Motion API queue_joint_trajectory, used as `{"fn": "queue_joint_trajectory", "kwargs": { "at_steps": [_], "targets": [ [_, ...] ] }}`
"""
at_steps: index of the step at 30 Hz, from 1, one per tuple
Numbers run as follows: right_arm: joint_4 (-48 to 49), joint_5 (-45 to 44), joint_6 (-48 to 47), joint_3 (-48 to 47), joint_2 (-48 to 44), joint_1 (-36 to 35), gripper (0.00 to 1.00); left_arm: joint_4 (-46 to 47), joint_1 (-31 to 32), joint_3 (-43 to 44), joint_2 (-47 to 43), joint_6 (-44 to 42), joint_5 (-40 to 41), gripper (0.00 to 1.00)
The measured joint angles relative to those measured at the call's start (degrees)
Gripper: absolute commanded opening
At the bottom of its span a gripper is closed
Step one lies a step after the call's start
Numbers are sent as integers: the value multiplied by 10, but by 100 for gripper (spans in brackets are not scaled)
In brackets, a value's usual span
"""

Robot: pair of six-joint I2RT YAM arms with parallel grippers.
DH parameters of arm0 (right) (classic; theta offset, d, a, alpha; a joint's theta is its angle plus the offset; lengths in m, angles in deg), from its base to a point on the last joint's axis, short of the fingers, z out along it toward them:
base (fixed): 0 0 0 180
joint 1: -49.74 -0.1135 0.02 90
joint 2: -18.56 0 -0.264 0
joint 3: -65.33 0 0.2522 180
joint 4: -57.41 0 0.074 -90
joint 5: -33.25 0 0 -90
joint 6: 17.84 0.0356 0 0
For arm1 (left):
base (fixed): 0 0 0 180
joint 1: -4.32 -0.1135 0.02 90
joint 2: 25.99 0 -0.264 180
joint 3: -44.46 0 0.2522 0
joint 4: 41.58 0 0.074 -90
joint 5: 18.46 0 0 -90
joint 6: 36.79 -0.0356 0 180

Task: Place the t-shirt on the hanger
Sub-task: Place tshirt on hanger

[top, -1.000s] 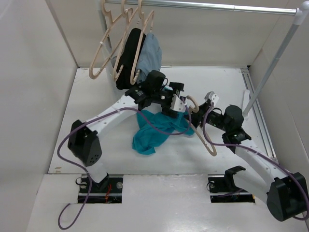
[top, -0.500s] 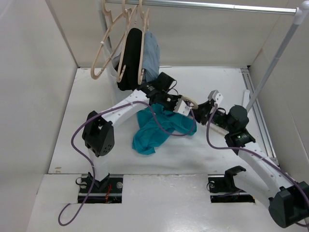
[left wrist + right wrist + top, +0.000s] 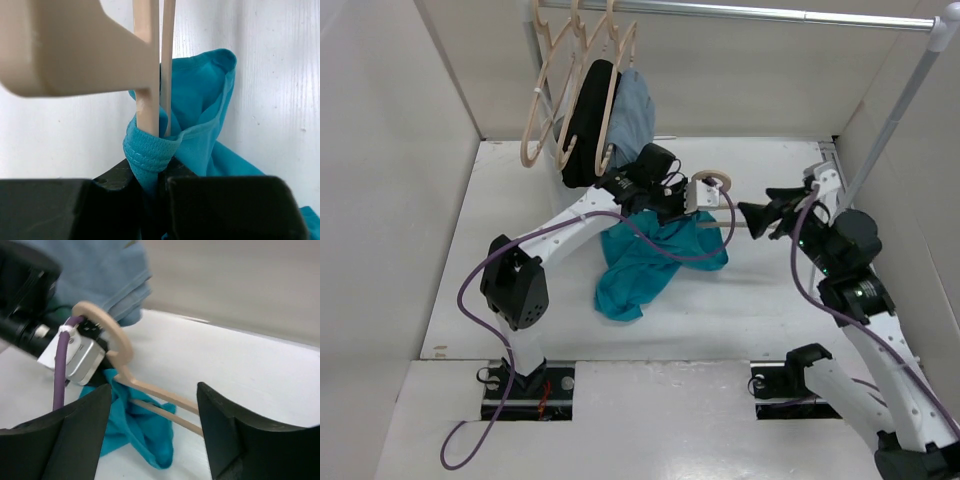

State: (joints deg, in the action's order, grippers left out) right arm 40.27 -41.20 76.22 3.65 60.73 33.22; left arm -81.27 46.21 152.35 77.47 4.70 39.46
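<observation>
The teal t-shirt (image 3: 645, 265) lies crumpled mid-table, its collar lifted. My left gripper (image 3: 672, 205) is shut on that collar (image 3: 150, 150), pinching the ribbed band between its jaws (image 3: 160, 172). Two thin arms of the beige hanger (image 3: 148, 75) pass down into the collar fold beside the jaws. The hanger's hook (image 3: 712, 173) sticks up just right of the left gripper. My right gripper (image 3: 752, 218) stands open, at the right end of the hanger, touching nothing. In the right wrist view, the hanger (image 3: 160, 392) and t-shirt (image 3: 137, 427) lie beyond the spread fingers (image 3: 154, 390).
A clothes rail (image 3: 750, 12) crosses the back, with its post (image 3: 890, 120) at the right. On it hang bare beige hangers (image 3: 542, 100), a black garment (image 3: 588, 120) and a grey-blue garment (image 3: 635, 105), close behind the left arm. White walls enclose the table.
My left gripper shut on the t-shirt collar. My right gripper let go of the hanger, opened and pulled back to the right.
</observation>
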Motion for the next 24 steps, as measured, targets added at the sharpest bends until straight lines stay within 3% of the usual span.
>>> {"fn": "queue_joint_trajectory", "kwargs": {
  "at_steps": [3, 5, 7, 8, 12, 16, 24],
  "targets": [
    [-81, -90, 34, -45, -27, 0, 42, 2, -3, -1, 0, 46, 16, 0],
    [-117, -113, 57, -48, -40, 0, 34, 10, -6, -7, -2, 72, 24, 0],
    [-130, -102, 83, -27, -34, 0, 43, 17, -9, -14, -4, 96, 30, 0],
    [-130, -87, 96, -7, -22, 0, 63, 18, -10, -17, -4, 105, 32, 0],
    [-132, -38, 142, 89, 59, 0, 79, 24, -14, -19, -5, 137, 36, 0],
    [-138, -34, 179, 125, 98, 0, 80, 27, -14, -19, -5, 169, 34, 0],
    [-25, -37, 245, 118, 200, 0, 78, 29, -14, -19, -11, 227, 8, 0]
  ]
}}
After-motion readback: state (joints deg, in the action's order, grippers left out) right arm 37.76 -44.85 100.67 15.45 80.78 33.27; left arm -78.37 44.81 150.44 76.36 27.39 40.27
